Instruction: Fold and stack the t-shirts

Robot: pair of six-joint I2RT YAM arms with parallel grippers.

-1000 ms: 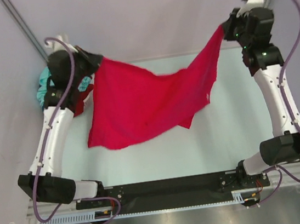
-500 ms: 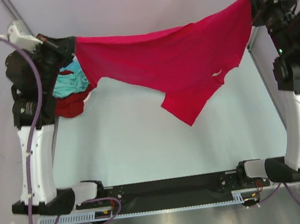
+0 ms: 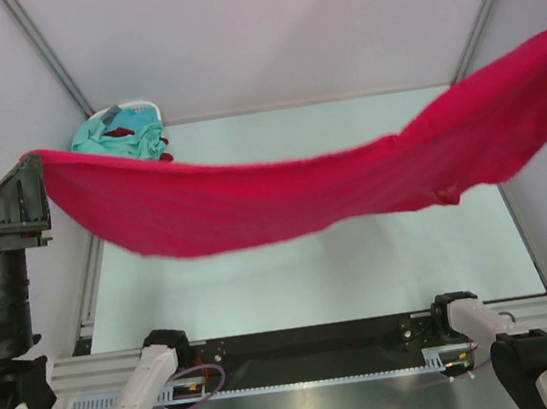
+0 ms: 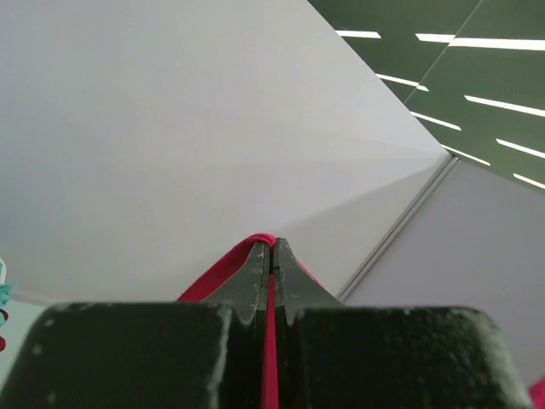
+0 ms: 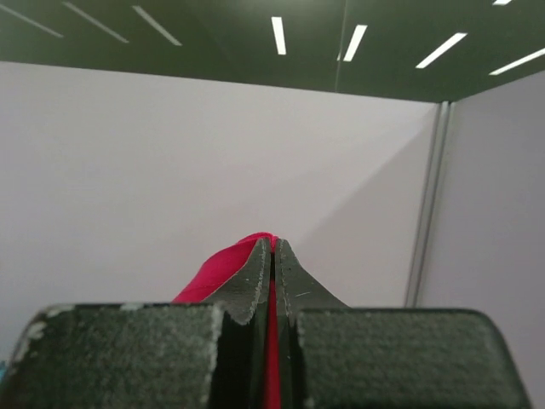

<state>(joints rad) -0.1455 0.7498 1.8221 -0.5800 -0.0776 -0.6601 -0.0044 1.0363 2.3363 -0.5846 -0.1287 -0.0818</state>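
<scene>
At the far left corner of the tabletop sits a white basket with a light teal t-shirt bunched in it. A small patch of dark red cloth shows among the teal folds.

The left gripper is clamped on the crimson-pink t-shirt. In the left wrist view its two dark fingers press together with a thin line of pink cloth between them and a fold of the cloth bulging over the tips.

From there the crimson-pink t-shirt hangs in the air as a long band, clear of the tabletop. It spans from above the left edge, sags a little over the middle, and rises past the right edge, where it runs out of the top view. A small darker red mark shows near its lower hem toward the right.

The right gripper is likewise closed tight on the same shirt. In the right wrist view the fingers meet with pink cloth pinched between them and a rounded fold showing beyond the tips.
</scene>
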